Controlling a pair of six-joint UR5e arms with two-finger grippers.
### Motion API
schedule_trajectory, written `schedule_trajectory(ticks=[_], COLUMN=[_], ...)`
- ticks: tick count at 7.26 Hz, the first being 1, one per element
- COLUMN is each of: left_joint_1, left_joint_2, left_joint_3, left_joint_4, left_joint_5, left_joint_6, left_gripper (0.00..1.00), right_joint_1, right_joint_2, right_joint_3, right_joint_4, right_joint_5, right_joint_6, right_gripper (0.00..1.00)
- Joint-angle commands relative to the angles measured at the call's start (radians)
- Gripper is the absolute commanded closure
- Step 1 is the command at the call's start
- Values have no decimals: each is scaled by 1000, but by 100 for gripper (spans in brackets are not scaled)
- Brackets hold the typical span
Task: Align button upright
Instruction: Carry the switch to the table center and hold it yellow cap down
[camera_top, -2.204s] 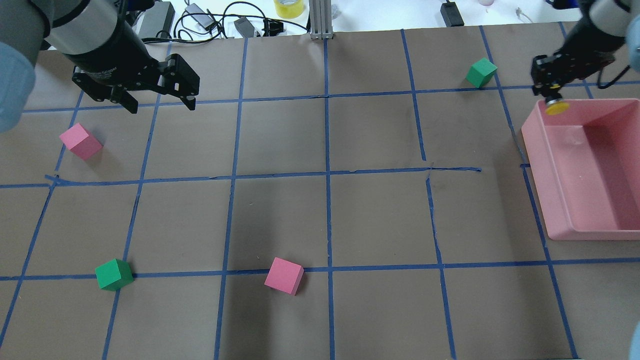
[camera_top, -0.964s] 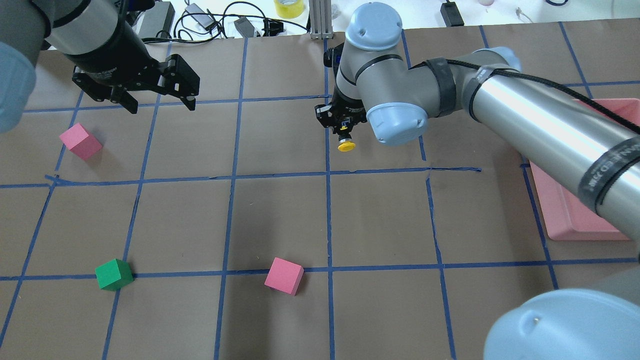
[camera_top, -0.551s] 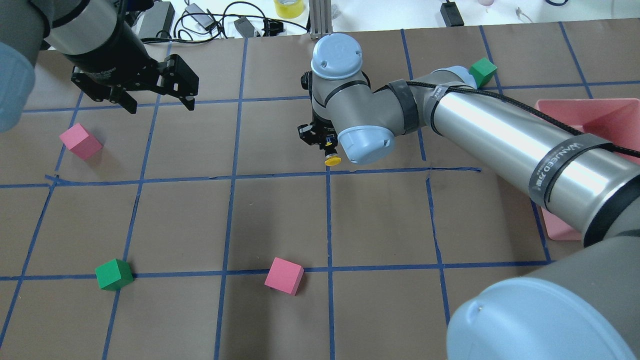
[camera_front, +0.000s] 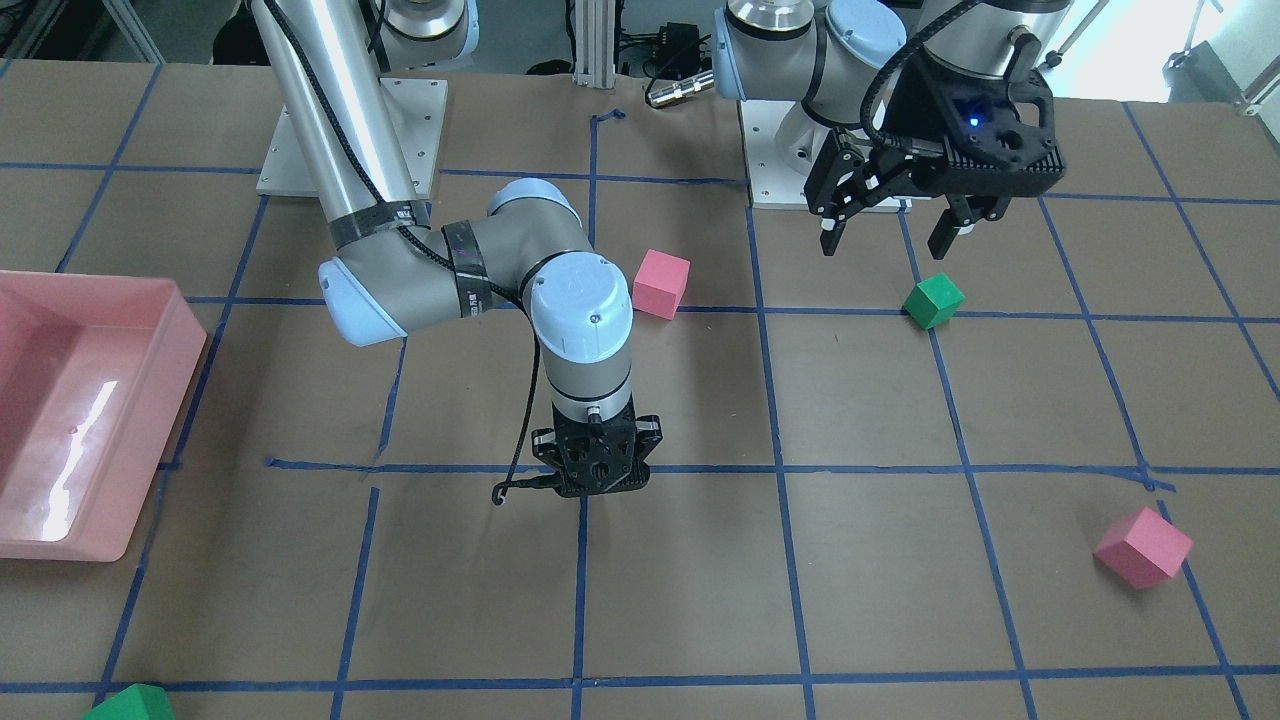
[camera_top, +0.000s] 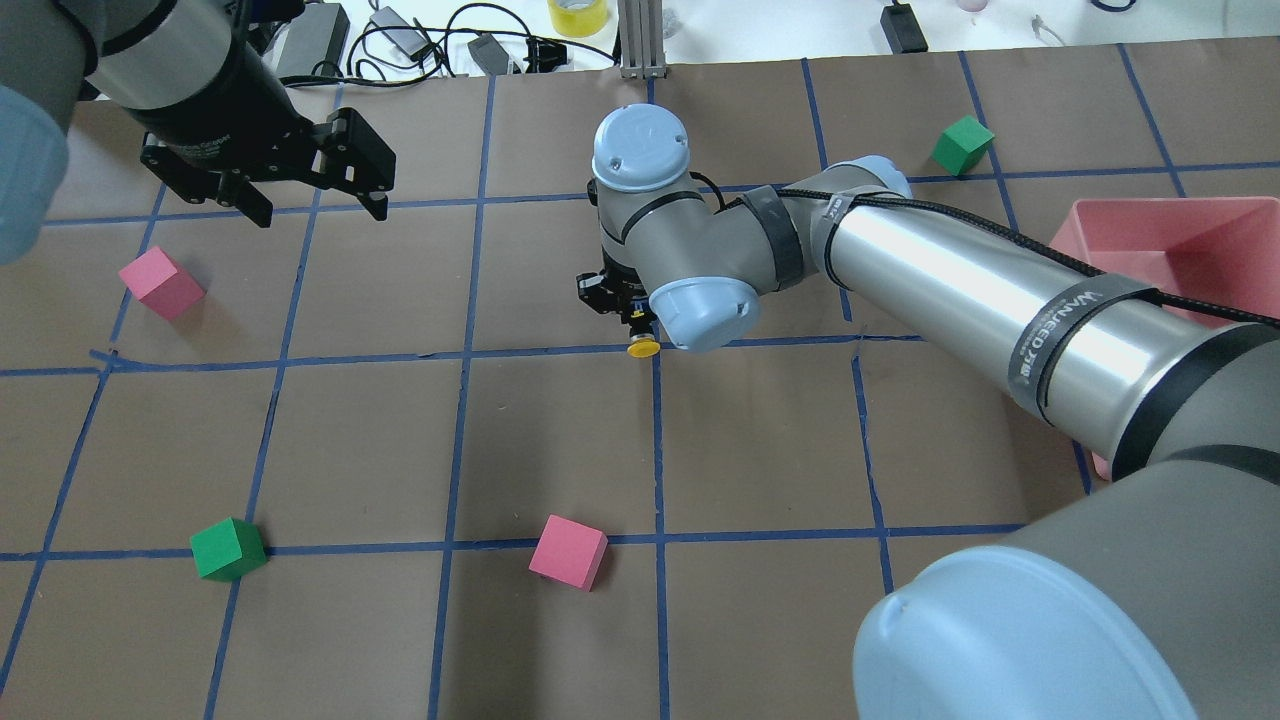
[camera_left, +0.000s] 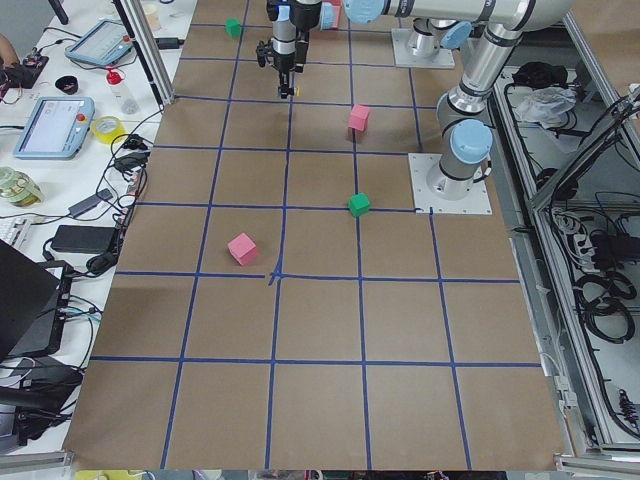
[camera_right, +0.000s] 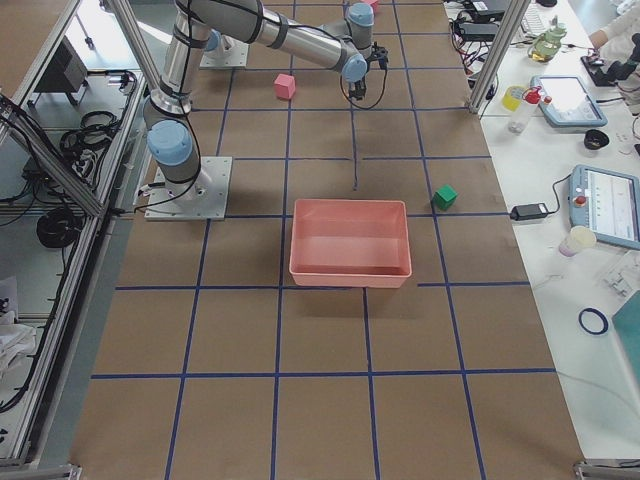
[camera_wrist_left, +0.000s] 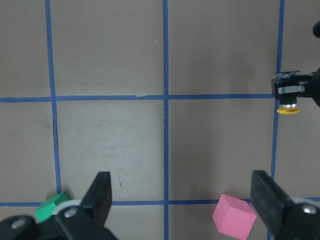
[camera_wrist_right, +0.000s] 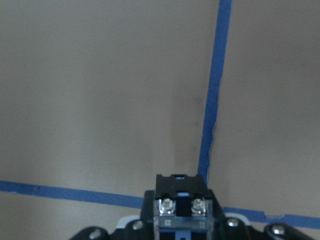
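Note:
The button, with a yellow cap (camera_top: 642, 348) on a black and grey body (camera_wrist_right: 181, 196), is held in my right gripper (camera_top: 632, 325). The gripper points down over a blue tape crossing at the table's centre. It also shows in the front view (camera_front: 596, 485). The cap sticks out below the fingers, well above the paper, and also shows in the left wrist view (camera_wrist_left: 288, 110). My left gripper (camera_top: 320, 210) is open and empty, hovering at the far left above the table, well away from the button.
Pink cubes (camera_top: 160, 282) (camera_top: 568, 551) and green cubes (camera_top: 228, 548) (camera_top: 963, 144) lie scattered on the brown paper. A pink bin (camera_top: 1180, 235) stands at the right, partly behind my right arm. Cables and tape rolls lie beyond the far edge.
My right arm has carried the button from the pink bin's far-left corner leftwards and nearer, to the central tape crossing. The left arm has barely moved.

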Motion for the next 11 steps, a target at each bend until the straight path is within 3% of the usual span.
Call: schedule_trajectory(ticks=[1,7,9,11], left_joint_1=[0,-6,-12,-12], left_joint_2=[-1,-3,-21,-27], left_joint_3=[-1,51,33,-12], left_joint_4=[1,-13,-16,-1], left_joint_5=[0,7,-2,-1], left_joint_6=[0,0,-12,-60], left_gripper=[0,0,0,0], right_joint_1=[1,1,1,1], right_joint_2=[18,28,28,28], right_joint_3=[8,30,34,37], right_joint_4=[-18,-18,-18,-23], right_joint_5=[-1,1,1,1], right_joint_6=[9,21,21,20], right_gripper=[100,100,91,71])
